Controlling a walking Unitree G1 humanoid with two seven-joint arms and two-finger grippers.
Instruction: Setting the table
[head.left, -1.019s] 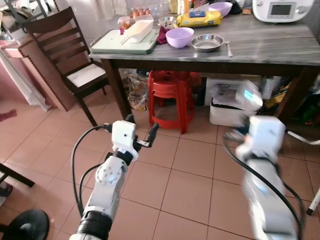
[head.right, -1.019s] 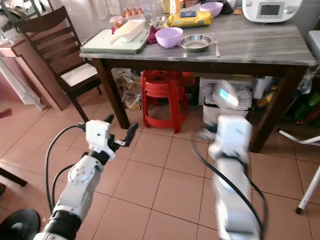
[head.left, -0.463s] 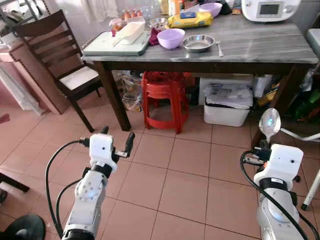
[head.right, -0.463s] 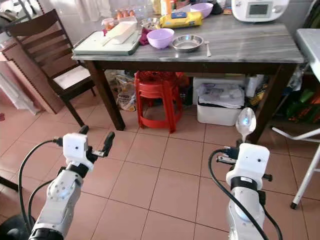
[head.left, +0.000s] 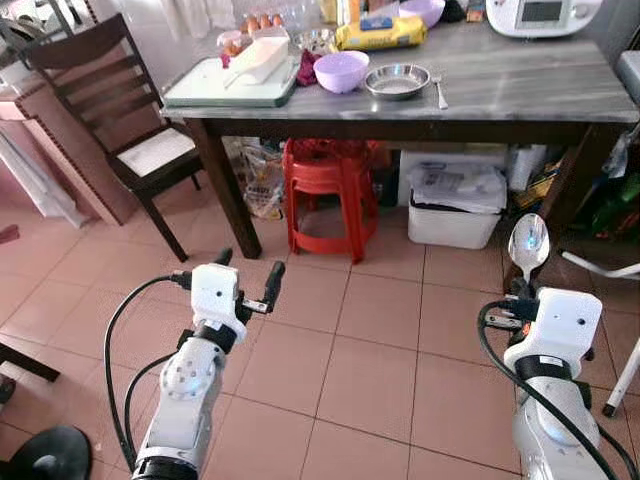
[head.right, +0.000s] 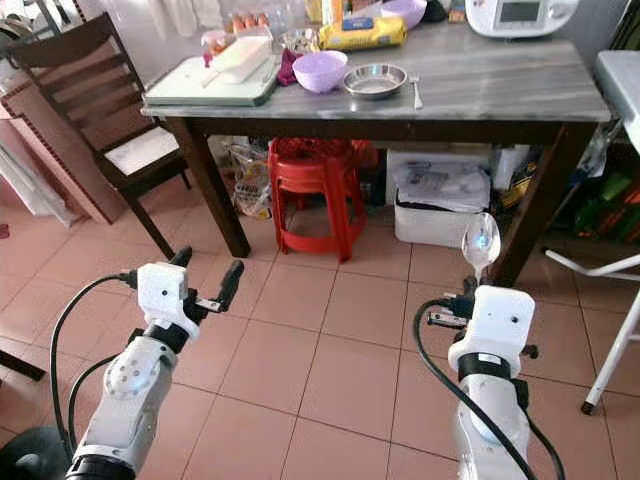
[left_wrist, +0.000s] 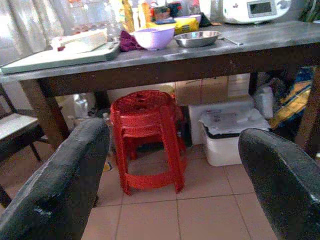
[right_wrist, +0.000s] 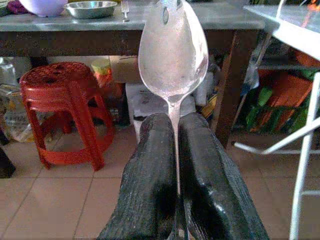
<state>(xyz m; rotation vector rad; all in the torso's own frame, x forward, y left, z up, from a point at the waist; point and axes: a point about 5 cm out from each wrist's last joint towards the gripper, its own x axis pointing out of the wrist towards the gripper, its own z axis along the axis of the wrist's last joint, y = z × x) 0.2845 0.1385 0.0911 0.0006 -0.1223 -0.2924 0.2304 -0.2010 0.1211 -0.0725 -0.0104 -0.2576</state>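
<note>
Right gripper (right_wrist: 172, 145) has its fingers pinched tight on the spoon (head.left: 528, 243) handle, bowl end up, probably so it won't slip on the way to the table (head.left: 560, 85). Left gripper (head.left: 247, 282) is empty, fingers spread apart, likely ready for the next item.

The spoon (right_wrist: 172, 55) is polished metal, shiny enough to catch glare on the bowl, and it's pinched between the matt black, slightly scuffed rubbery fingers (right_wrist: 150, 175) of the right gripper (right_wrist: 175, 150). The table (head.left: 520, 85) has a grey, streaky stone-look top on dark wood legs. On it sit a glossy lilac plastic bowl (head.left: 343, 71) and a dull steel dish (head.left: 397, 81). The stool (head.left: 325, 185) underneath is shiny red moulded plastic, the chair (head.left: 95, 75) dark varnished wood, the floor (head.left: 370, 350) smooth terracotta tile.
</note>
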